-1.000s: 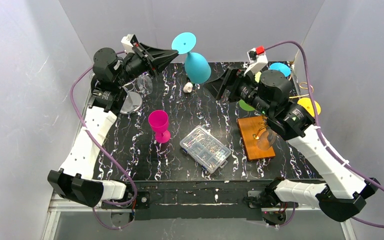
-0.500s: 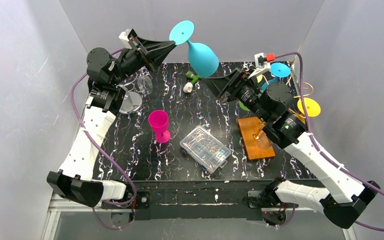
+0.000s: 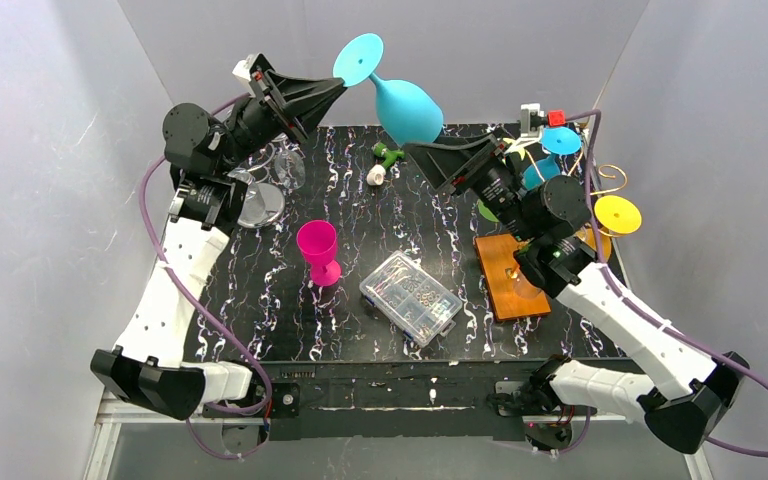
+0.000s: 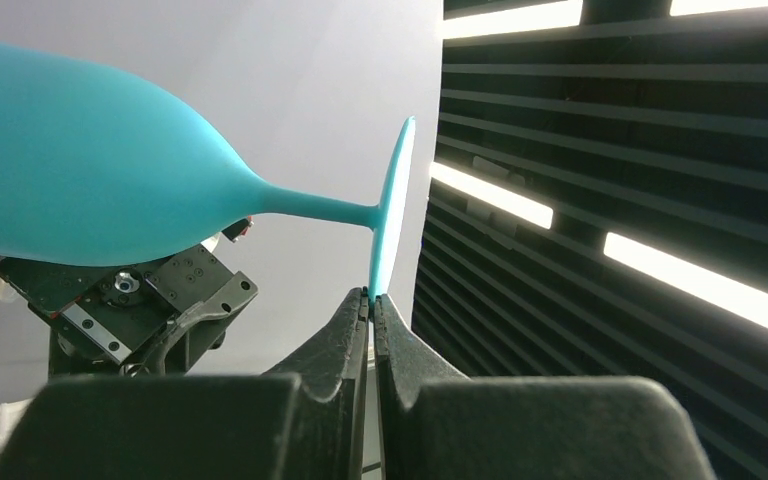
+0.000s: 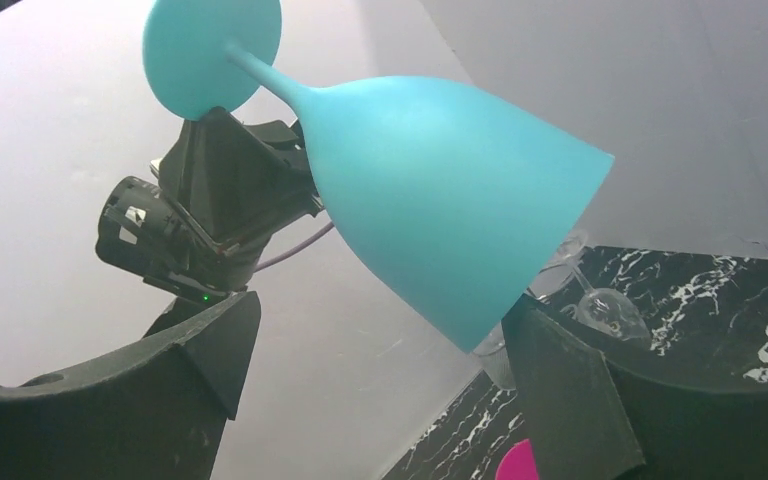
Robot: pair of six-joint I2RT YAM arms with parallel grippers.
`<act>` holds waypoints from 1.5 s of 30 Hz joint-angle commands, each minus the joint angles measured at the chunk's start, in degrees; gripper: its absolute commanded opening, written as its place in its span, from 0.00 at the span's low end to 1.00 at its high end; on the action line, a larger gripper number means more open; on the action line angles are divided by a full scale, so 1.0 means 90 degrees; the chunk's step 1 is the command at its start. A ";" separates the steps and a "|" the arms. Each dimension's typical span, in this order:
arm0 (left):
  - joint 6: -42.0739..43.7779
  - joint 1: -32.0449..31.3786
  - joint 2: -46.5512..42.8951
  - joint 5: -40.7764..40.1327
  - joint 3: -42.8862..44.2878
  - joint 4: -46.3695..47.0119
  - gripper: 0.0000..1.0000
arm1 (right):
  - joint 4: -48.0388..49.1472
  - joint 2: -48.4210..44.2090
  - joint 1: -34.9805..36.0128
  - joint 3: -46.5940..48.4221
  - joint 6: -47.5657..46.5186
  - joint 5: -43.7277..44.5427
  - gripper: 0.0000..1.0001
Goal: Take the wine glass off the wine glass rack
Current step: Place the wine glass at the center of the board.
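Observation:
A teal wine glass (image 3: 408,105) is held high in the air, tilted, foot up and to the left. My left gripper (image 3: 340,88) is shut on the rim of its round foot, as the left wrist view shows with the glass (image 4: 90,190) above my gripper (image 4: 371,297). My right gripper (image 3: 415,158) is open just under the bowl. In the right wrist view the bowl (image 5: 440,210) hangs above and between the spread fingers of that gripper (image 5: 380,305), with no grip on it. The golden wire rack (image 3: 605,180) stands at the right on its orange-brown wooden base (image 3: 505,285).
Yellow (image 3: 618,213) and blue (image 3: 560,139) glass feet hang at the rack. A magenta cup (image 3: 318,250) and a clear plastic compartment box (image 3: 410,297) sit mid-table. Clear glasses (image 3: 270,185) lie at the back left. A small green and white object (image 3: 382,160) lies at the back.
My left gripper has lifted the teal glass higher and a little left. My right arm has risen and reached left, bringing its open gripper under the bowl.

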 commanded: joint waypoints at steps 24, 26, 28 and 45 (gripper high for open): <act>-0.0666 -0.0587 -0.0031 -0.0060 -0.0544 0.0939 0.00 | 0.2401 -0.0060 -0.0108 -0.0209 0.0291 -0.0297 0.19; -0.0580 -0.0588 0.0008 -0.0083 -0.0639 0.0933 0.07 | 0.2248 -0.0137 -0.0108 -0.0178 0.0217 -0.0271 0.08; -0.0420 -0.0587 0.0038 -0.0104 -0.0751 0.0934 0.29 | 0.2031 -0.0216 -0.0108 -0.0124 0.0107 -0.0218 0.01; 0.7189 -0.0582 -0.1427 -0.0619 -0.0917 -0.5348 0.98 | -0.4581 0.0298 -0.0108 0.3169 -0.1681 0.0623 0.01</act>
